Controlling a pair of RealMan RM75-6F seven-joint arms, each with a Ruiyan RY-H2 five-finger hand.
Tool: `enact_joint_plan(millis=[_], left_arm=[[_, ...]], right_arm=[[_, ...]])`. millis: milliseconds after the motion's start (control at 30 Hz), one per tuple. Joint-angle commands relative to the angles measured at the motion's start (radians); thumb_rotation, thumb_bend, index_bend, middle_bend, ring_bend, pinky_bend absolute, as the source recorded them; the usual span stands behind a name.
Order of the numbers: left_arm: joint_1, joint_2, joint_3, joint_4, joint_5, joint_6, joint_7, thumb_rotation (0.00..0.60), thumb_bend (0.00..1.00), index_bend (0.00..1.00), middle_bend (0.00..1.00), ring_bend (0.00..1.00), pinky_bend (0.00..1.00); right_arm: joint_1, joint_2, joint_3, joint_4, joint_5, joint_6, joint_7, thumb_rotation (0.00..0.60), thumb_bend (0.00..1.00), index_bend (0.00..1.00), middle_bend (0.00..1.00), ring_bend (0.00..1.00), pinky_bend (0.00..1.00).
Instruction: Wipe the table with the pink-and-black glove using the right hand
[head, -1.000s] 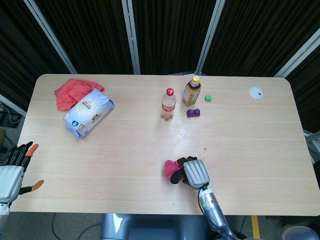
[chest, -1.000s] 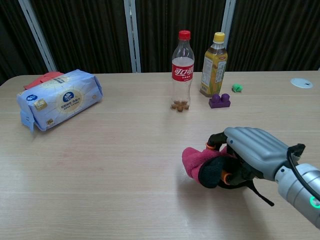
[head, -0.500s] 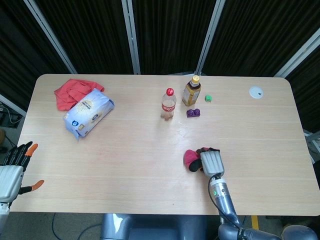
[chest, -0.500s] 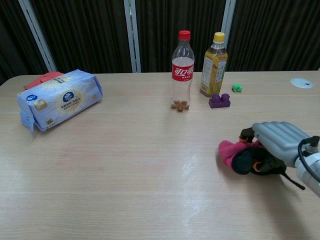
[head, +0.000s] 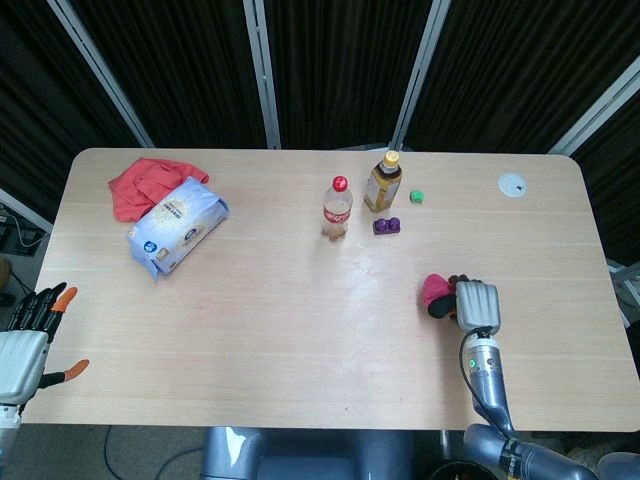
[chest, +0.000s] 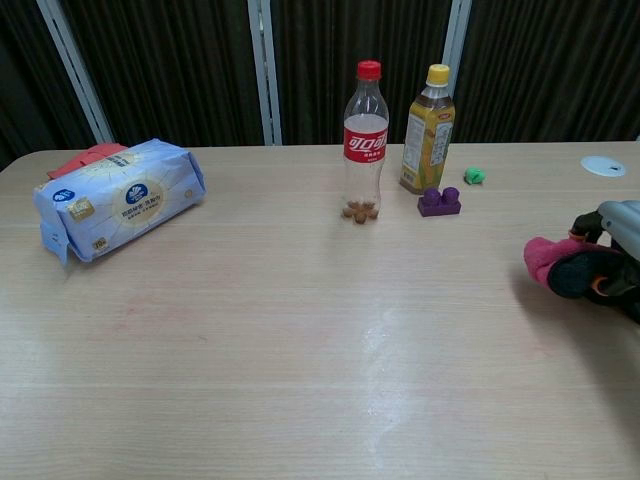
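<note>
The pink-and-black glove (head: 437, 294) lies bunched on the table right of centre, and it shows at the right edge of the chest view (chest: 560, 266). My right hand (head: 477, 304) lies flat over its right part, pressing it onto the tabletop, fingers wrapped on the black part. In the chest view only a sliver of that hand (chest: 620, 220) shows at the frame's edge. My left hand (head: 28, 340) hangs off the table's front left corner, fingers spread, holding nothing.
At the back centre stand a cola bottle (head: 337, 208) and a yellow-capped bottle (head: 384, 181), with a purple brick (head: 386, 226) and a green cap (head: 417, 196) beside them. A blue-white packet (head: 176, 224) and red cloth (head: 143, 183) lie back left. A white disc (head: 512, 183) sits back right.
My right hand has slid the glove to the right across the table, from near the front centre to the right side. The left hand has not moved.
</note>
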Motion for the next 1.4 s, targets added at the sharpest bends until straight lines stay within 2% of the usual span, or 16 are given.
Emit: enact_joint_plan(millis=[33,233,367,633,767,1033,1233,1333,1400], left_arm=[[0.000,-0.001,0.000,0.000,-0.001,0.001,0.002,0.600,0.00,0.00,0.00,0.00,0.00],[0.000,0.000,-0.001,0.002,-0.003,0.001,0.000,0.600,0.00,0.00,0.00,0.00,0.00],[-0.001,0.001,-0.004,0.003,-0.008,-0.003,-0.010,0.600,0.00,0.00,0.00,0.00,0.00],[-0.001,0.004,-0.003,0.004,-0.005,0.000,-0.017,0.600,0.00,0.00,0.00,0.00,0.00],[-0.001,0.005,-0.001,0.003,-0.003,-0.002,-0.019,0.600,0.00,0.00,0.00,0.00,0.00],[-0.001,0.005,0.000,-0.001,-0.004,-0.003,-0.014,0.600,0.00,0.00,0.00,0.00,0.00],[-0.002,0.005,0.000,-0.003,-0.005,-0.005,-0.008,0.600,0.00,0.00,0.00,0.00,0.00],[-0.002,0.004,-0.001,-0.003,-0.007,-0.005,-0.005,0.600,0.00,0.00,0.00,0.00,0.00],[-0.002,0.003,-0.001,-0.003,-0.006,-0.004,-0.001,0.600,0.00,0.00,0.00,0.00,0.00]], right_arm=[[0.003,-0.022,-0.016,-0.041,-0.004,-0.005,-0.001,0.600,0.46,0.76,0.66,0.52,0.70],[0.026,-0.097,-0.041,-0.098,-0.025,0.000,-0.029,0.600,0.46,0.76,0.66,0.52,0.70],[0.049,-0.186,-0.049,-0.171,-0.055,0.034,-0.062,0.600,0.46,0.76,0.66,0.52,0.70],[0.058,-0.223,-0.060,-0.174,-0.057,0.048,-0.106,0.600,0.46,0.76,0.66,0.52,0.70],[0.044,-0.202,-0.056,-0.120,-0.032,0.050,-0.113,0.600,0.46,0.76,0.66,0.52,0.70],[0.031,-0.111,-0.003,-0.003,0.002,0.045,-0.079,0.600,0.46,0.77,0.66,0.52,0.70],[0.026,-0.040,0.037,0.024,0.020,0.042,-0.044,0.600,0.46,0.76,0.65,0.51,0.70],[0.021,0.021,0.060,0.007,0.017,0.047,-0.011,0.600,0.40,0.72,0.61,0.47,0.70],[0.018,0.052,0.061,-0.019,0.017,0.036,-0.003,0.600,0.31,0.61,0.50,0.36,0.67]])
